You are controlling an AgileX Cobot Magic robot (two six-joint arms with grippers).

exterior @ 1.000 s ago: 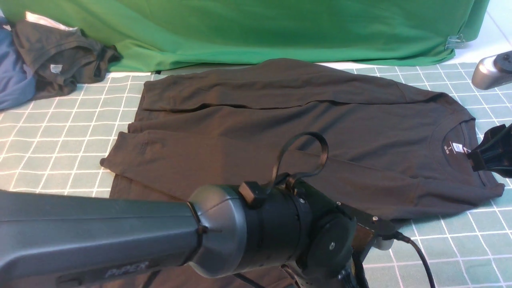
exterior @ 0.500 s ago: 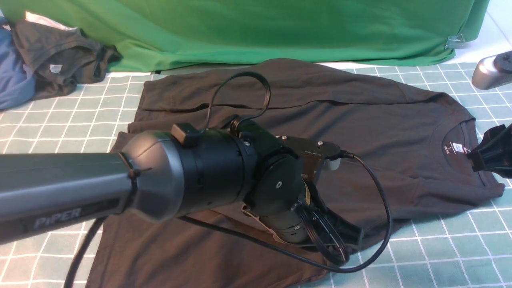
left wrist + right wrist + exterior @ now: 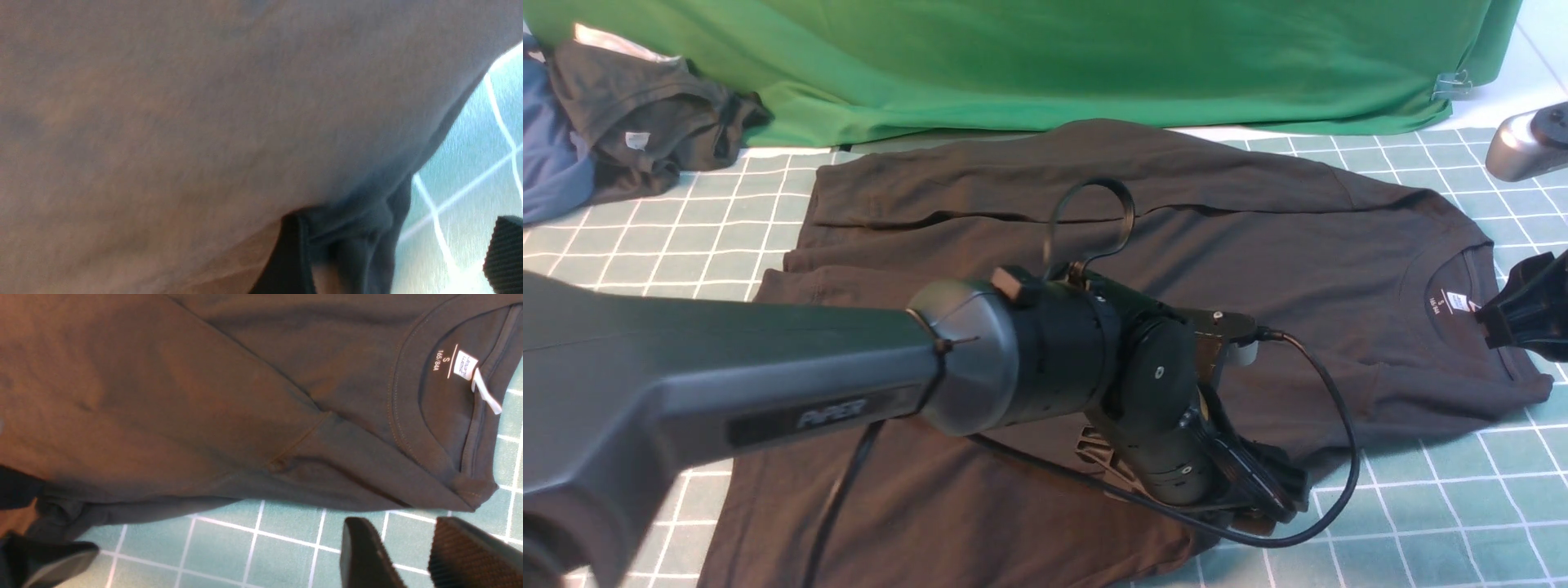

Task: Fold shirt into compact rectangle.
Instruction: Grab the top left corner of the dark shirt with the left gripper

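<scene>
Because the near long edge of the black crew-neck shirt (image 3: pixel 964 514) would have to come over the body to narrow it, the left gripper (image 3: pixel 398 228) is probably placed there for that fold. Its fingers stand wide apart around a bunched bit of that edge — one over the cloth, the other over the checked worktop (image 3: pixel 286 535) — and they clamp nothing. They may be about to take the edge, or may just have let it go; which one, I cannot tell.

The shirt lies across the worktop between the arms, its collar (image 3: pixel 412 412) towards the robot's right and its body reaching left. Near that collar waits the right gripper (image 3: pixel 408 543), fingers moderately parted and empty, with bare checked cloth beneath them in the wrist view. That spot would suit catching the shoulder end, so both ends of the near edge could travel together and stay straight.

Farther across, the far sleeve (image 3: pixel 1045 175) lies along the body rather than sticking out, which keeps the outline long and narrow, ready for a rectangle. The shirt is still broad, so the folding looks to be at an early stage.

Beyond, at the far left, a crumpled dark grey garment (image 3: pixel 645 106) sits out of the folding area, and a green cloth (image 3: pixel 1094 65) spans the back.
</scene>
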